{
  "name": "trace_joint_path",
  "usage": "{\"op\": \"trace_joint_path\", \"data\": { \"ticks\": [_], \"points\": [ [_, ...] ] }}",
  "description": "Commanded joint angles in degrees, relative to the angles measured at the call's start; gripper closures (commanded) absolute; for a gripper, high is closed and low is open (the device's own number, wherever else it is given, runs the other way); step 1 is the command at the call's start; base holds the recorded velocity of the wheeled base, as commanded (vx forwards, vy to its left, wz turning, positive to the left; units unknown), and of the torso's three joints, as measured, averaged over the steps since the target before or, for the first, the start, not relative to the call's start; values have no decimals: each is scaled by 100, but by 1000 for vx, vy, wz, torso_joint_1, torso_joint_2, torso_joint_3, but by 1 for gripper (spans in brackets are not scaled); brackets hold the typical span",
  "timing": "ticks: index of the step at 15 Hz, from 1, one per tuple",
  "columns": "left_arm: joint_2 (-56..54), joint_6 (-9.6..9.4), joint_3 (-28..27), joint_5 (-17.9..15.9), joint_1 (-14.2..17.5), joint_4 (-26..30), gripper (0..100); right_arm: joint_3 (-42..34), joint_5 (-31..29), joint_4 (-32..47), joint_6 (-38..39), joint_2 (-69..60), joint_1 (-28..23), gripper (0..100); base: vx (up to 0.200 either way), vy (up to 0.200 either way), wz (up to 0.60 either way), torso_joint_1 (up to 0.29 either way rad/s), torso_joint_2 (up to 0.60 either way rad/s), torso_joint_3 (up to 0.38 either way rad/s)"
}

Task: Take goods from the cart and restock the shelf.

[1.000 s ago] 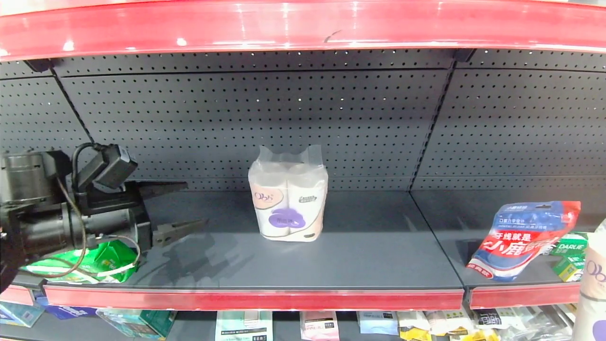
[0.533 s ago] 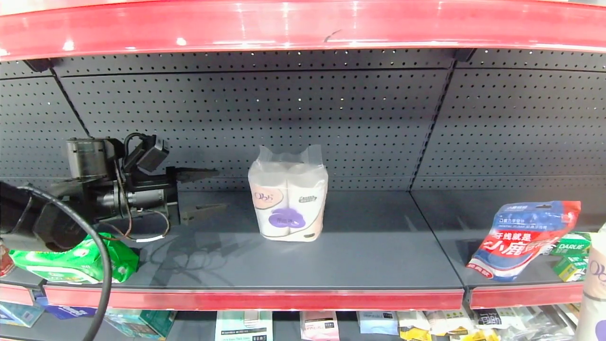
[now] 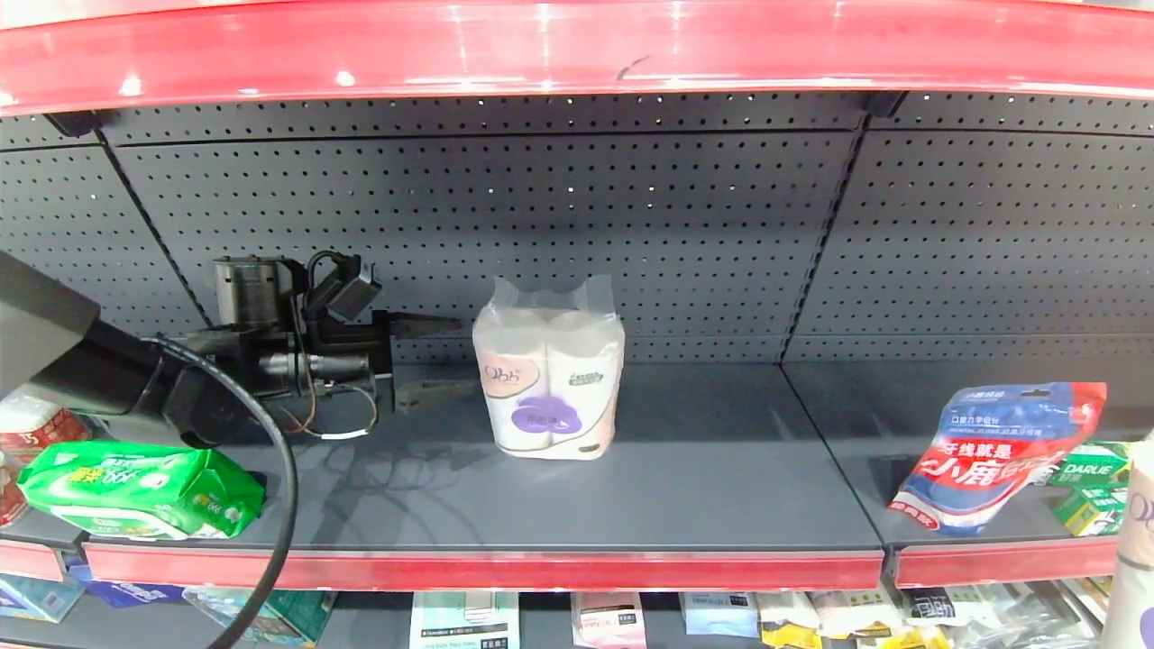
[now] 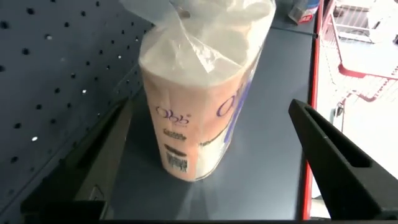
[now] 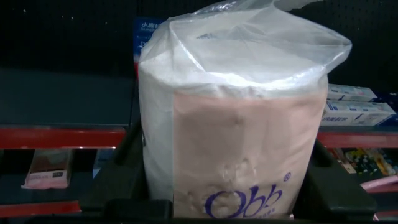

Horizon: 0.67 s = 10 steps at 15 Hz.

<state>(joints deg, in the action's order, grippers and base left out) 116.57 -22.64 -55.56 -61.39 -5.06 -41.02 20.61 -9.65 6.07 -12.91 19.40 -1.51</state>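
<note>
A wrapped pack of white toilet rolls point(image 3: 548, 383) stands upright in the middle of the grey shelf point(image 3: 703, 487). My left gripper point(image 3: 465, 353) is open just to its left, above the shelf, fingertips close to the pack's side. In the left wrist view the pack point(image 4: 199, 106) sits ahead between the two spread fingers point(image 4: 339, 165). A second toilet-roll pack point(image 5: 242, 124) is held in my right gripper point(image 5: 227, 186), which is shut on its lower sides. That pack shows at the head view's lower right edge point(image 3: 1131, 559), in front of the shelf.
A green wipes pack point(image 3: 144, 491) lies at the shelf's front left. A red-blue pouch point(image 3: 996, 455) and green boxes point(image 3: 1086, 487) stand on the right section. The red shelf lip point(image 3: 487, 570) runs along the front, with goods below. A red cart point(image 4: 367, 50) stands beside the shelf.
My left arm has moved right and deeper over the shelf, bringing its open fingers up to the standing pack. The pack in my right gripper has barely moved at the frame's edge.
</note>
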Motion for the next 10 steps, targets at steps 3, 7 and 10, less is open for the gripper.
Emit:
{"op": "trace_joint_path", "data": {
  "ticks": [3,7,10],
  "points": [
    [367,-21,-385,4,-21,-2,0,-14,-10,-1,-19,3,-16,100,0,0,0,0,0,0],
    [595,-30,-675,40,-162,-2,0,-22,-1,-1,-63,12,-69,100,0,0,0,0,0,0],
    [824,-21,-939,40,-303,-2,0,-31,-10,-1,-63,20,-69,100,0,0,0,0,0,0]
  ]
}}
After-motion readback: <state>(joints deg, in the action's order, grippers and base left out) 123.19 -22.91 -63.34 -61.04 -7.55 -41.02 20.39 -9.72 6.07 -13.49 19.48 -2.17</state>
